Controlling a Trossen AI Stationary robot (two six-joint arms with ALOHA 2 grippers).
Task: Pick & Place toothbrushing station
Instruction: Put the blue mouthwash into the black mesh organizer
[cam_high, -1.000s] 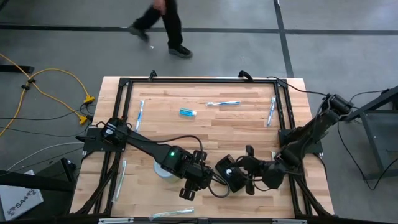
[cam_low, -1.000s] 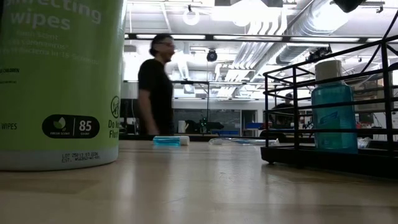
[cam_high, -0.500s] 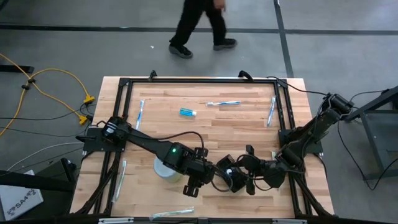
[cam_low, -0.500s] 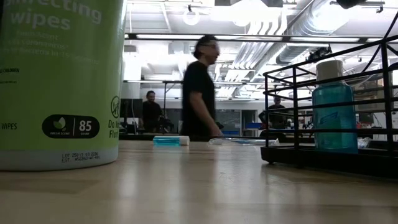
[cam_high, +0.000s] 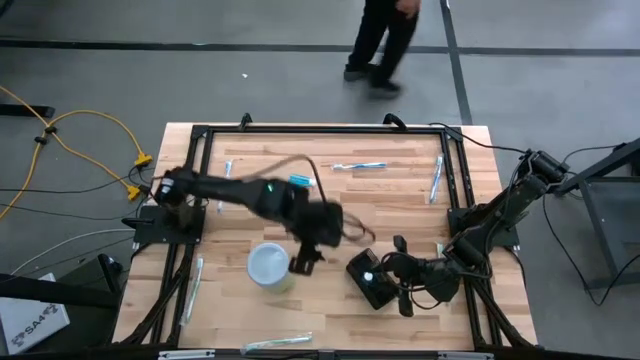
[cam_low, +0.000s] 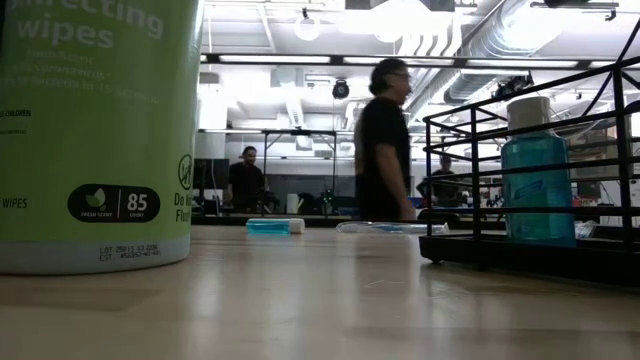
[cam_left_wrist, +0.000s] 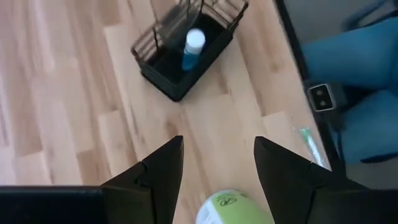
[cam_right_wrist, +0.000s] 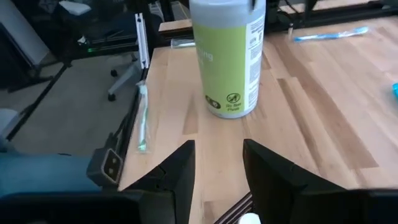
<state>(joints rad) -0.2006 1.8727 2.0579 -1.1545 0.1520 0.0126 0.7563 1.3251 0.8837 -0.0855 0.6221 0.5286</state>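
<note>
Seeing black holder (cam_high: 368, 280) on table (cam_high: 400, 200), just ahead of right jaws (cam_high: 400, 288), long axis skewed to them. Right jaws spread, empty, nearer. Left jaws (cam_high: 304, 260) spread, empty, farther off beside cup (cam_high: 268, 266). Probably right's grab.

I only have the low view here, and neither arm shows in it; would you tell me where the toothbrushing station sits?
Observer: The toothbrushing station lies on the table's arm-side half, right of the pale cup and apart from it.
Operator: Thank you. Where is the right gripper?
Observer: The right gripper is close beside the station, on the side away from the cup, fingers open, nothing between them.
Operator: And the left one?
Observer: The left gripper hangs just right of the cup, open and empty.
</note>
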